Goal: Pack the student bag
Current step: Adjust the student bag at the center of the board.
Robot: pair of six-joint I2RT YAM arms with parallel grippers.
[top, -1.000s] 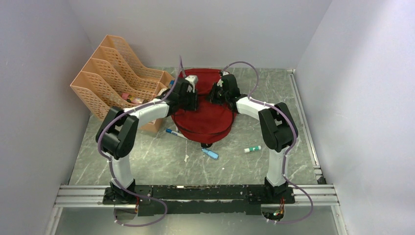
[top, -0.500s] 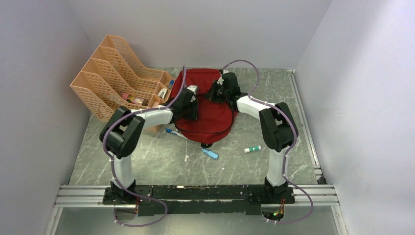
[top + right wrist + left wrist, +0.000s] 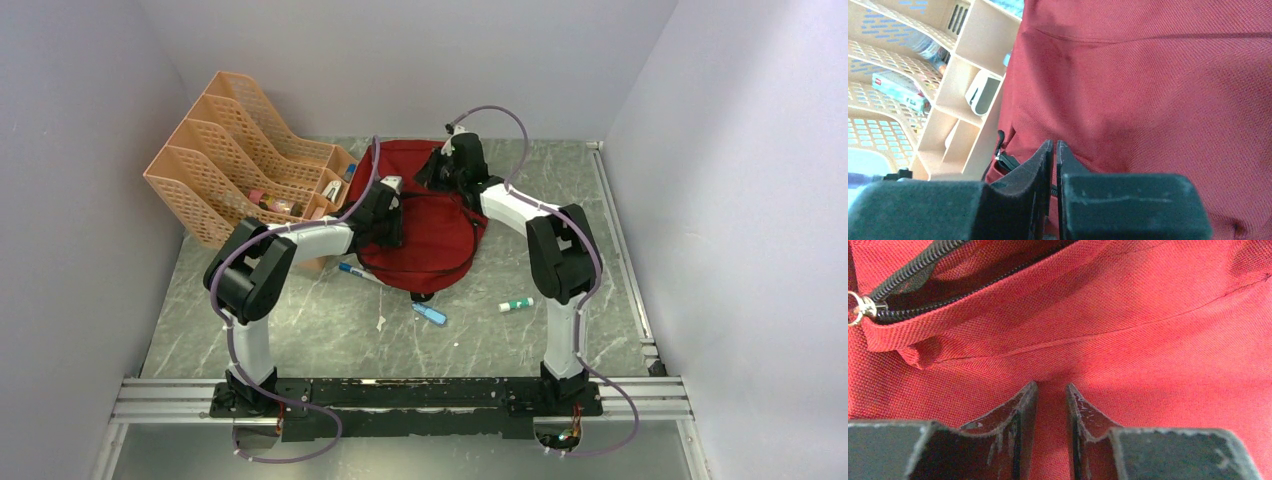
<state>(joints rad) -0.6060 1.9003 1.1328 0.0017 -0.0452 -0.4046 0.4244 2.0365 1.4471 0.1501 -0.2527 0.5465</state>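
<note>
Room, top view: pale walls are enclosing a grey marbled tabletop point(image 3: 300, 330). The student bag point(image 3: 430, 230) is lying at the far middle, just beside an orange file rack point(image 3: 235, 150), and both arms are reaching onto it.
Loose items, top view: a blue pen point(image 3: 352, 269), a blue marker point(image 3: 430, 314) and a green-capped tube point(image 3: 516, 304) are lying near the bag's near edge, not yet packed.
Left tool, left wrist view: the left tool point(image 3: 1048, 387) is standing narrowly apart with red fabric filling the gap. It is seemingly clamping a fold below the half-open zipper point(image 3: 913, 277).
Risk, left: a hard pull could be slipping that thin fold free, letting the opening sag shut.
Right tool, right wrist view: the right tool point(image 3: 1054, 145) is pressing practically together over the bag's fabric, with the rack beyond. Whether anything thin is pinched, I cannot tell.
Risk, right: a sideways tug could be dragging the bag into the rack and tipping it.
Writing: no brand is showing legibly; a small box point(image 3: 898, 90) in the rack is carrying print too blurred to read.
</note>
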